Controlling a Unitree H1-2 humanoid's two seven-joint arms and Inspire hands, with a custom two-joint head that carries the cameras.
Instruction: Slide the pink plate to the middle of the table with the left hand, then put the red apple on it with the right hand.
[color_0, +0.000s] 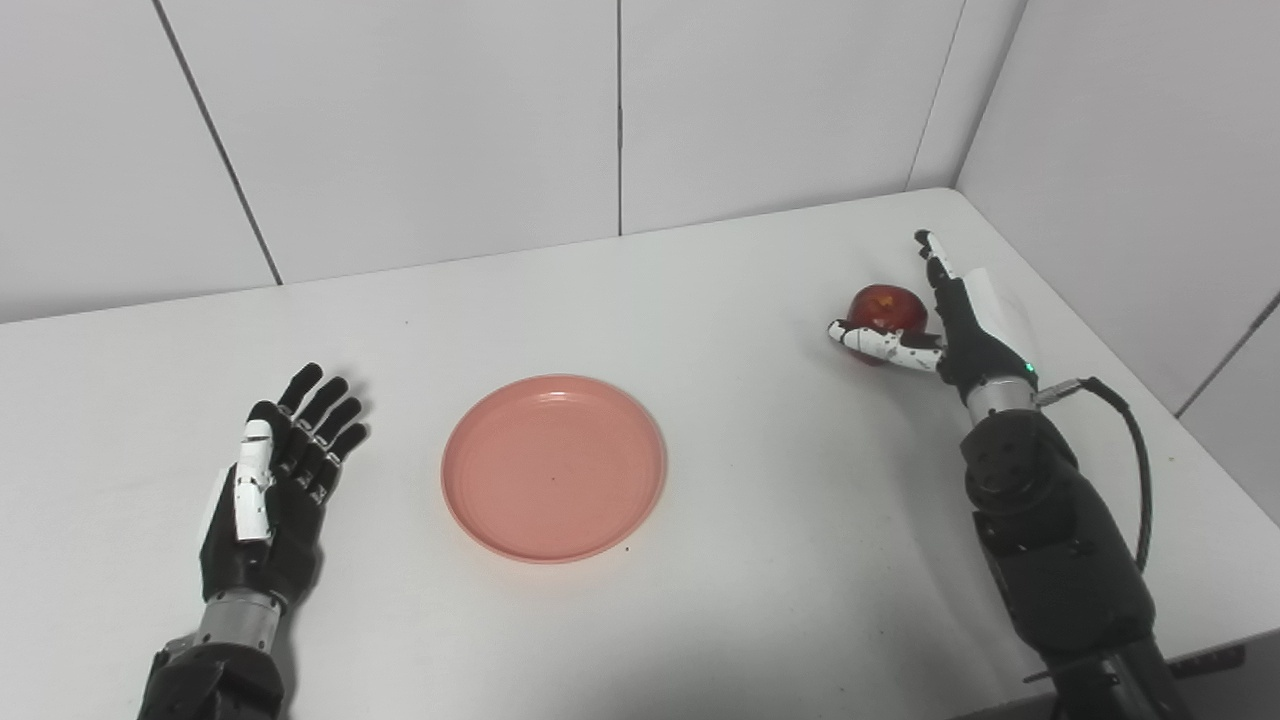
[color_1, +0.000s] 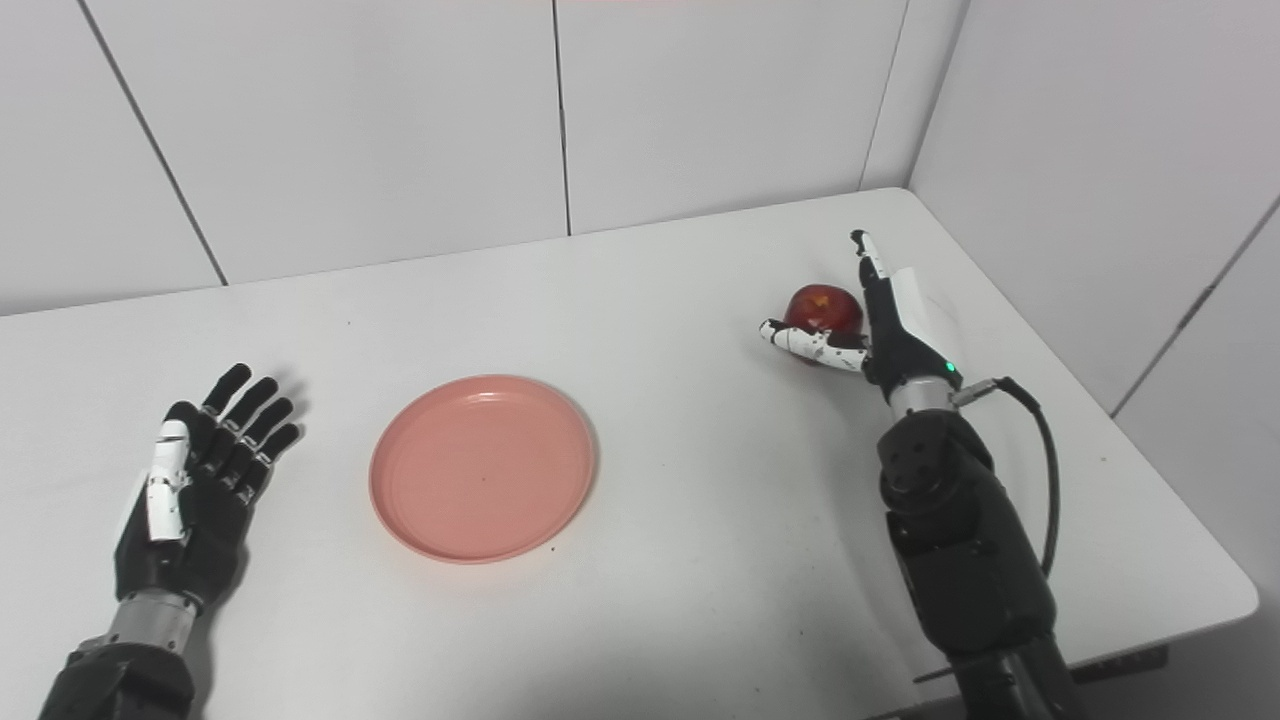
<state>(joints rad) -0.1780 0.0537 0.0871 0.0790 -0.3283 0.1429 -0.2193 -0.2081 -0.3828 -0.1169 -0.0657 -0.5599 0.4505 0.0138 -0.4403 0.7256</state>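
The pink plate (color_0: 554, 467) lies flat near the middle of the white table (color_0: 700, 300), with nothing on it. My left hand (color_0: 275, 475) rests open on the table to the plate's left, fingers spread, a clear gap between it and the rim. At the far right a red apple (color_0: 886, 305) sits on the table. My right hand (color_0: 945, 325) is open beside it, thumb reaching under the apple's front and fingers stretched up along its right side, not closed on it.
White wall panels stand behind the table and along its right side. The table's right edge runs close to my right arm (color_1: 950, 530), where a black cable (color_1: 1040, 470) loops out.
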